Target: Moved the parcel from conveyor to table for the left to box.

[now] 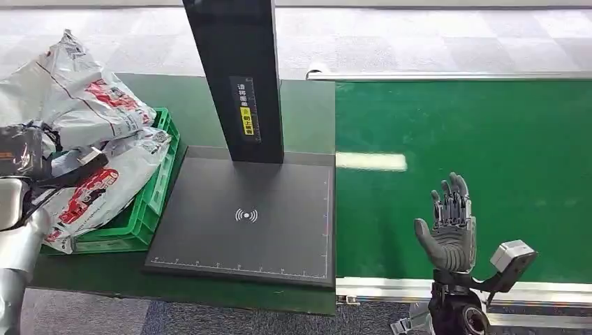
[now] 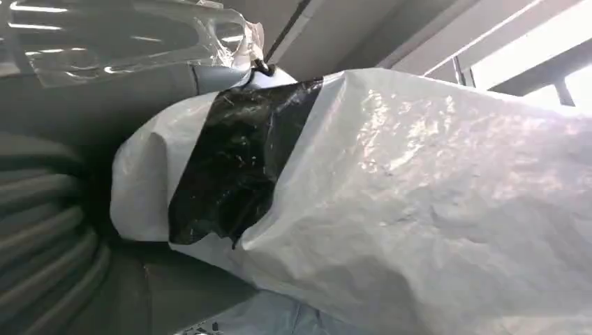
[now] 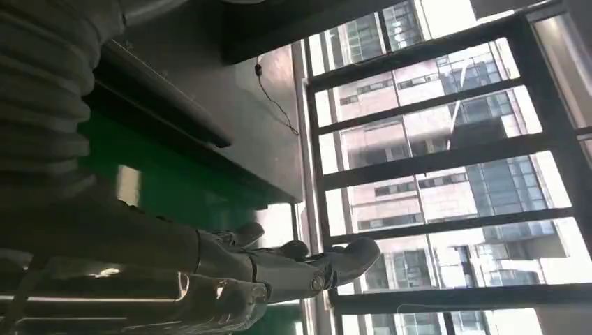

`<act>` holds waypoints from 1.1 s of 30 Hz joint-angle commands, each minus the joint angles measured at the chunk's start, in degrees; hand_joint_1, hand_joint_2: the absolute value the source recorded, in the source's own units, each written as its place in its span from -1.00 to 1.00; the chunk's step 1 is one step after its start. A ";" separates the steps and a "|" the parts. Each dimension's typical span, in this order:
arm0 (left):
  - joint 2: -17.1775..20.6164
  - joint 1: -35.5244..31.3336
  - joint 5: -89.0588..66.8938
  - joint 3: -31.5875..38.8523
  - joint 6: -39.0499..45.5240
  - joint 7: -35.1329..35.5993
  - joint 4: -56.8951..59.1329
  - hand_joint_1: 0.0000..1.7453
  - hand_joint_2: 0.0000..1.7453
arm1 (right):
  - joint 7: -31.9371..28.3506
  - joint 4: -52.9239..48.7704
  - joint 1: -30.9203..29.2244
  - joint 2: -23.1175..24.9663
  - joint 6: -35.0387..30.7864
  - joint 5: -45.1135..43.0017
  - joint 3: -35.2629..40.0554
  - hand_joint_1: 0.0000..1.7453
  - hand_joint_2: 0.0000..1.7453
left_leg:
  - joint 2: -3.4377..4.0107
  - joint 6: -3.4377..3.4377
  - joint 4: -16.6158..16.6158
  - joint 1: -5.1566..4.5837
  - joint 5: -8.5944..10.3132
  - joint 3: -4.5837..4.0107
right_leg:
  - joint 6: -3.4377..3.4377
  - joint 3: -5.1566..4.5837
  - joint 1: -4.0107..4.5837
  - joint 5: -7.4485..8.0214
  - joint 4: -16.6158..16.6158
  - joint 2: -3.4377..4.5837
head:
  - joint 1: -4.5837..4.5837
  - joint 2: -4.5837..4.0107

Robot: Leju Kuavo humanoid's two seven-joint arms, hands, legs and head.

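While the right hand (image 1: 450, 227) stands upright over the near edge of the green conveyor belt (image 1: 489, 153), its fingers are spread and hold nothing. The left hand's state I cannot tell; its wrist view is pressed against a white parcel (image 2: 391, 209), apparently one of the parcels (image 1: 91, 146) heaped in the green crate (image 1: 150, 209) beside the black scanner base (image 1: 244, 220).

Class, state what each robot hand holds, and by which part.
Right hand: nothing, fingers spread above the green conveyor. Left hand: cannot be told; a white parcel lies against it.
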 commanded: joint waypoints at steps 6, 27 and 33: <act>0.30 -5.04 5.60 2.02 -5.16 -0.43 3.61 -1.00 1.00 | 0.86 2.01 -1.10 -0.42 0.03 0.16 0.23 -1.00 1.00 | -0.10 0.02 0.00 0.07 0.00 0.03 | 0.01 0.08 0.06 0.01 -0.07 -0.01 | 0.00 0.00; 0.92 1.06 38.47 5.05 -17.64 -11.86 -13.01 -1.00 1.00 | 1.37 1.30 -0.56 0.08 -0.33 0.33 -1.39 -1.00 1.00 | -0.03 0.02 -0.04 0.02 0.01 0.05 | 0.01 0.06 0.02 0.00 -0.06 0.03 | 0.00 0.00; -3.75 6.21 68.05 7.25 -36.17 -22.69 -26.57 -1.00 1.00 | 1.32 1.31 -0.05 0.03 -0.20 0.43 -2.51 -1.00 1.00 | -0.15 0.04 -0.07 0.02 0.03 0.05 | 0.03 0.10 0.02 0.01 -0.11 -0.07 | 0.00 0.00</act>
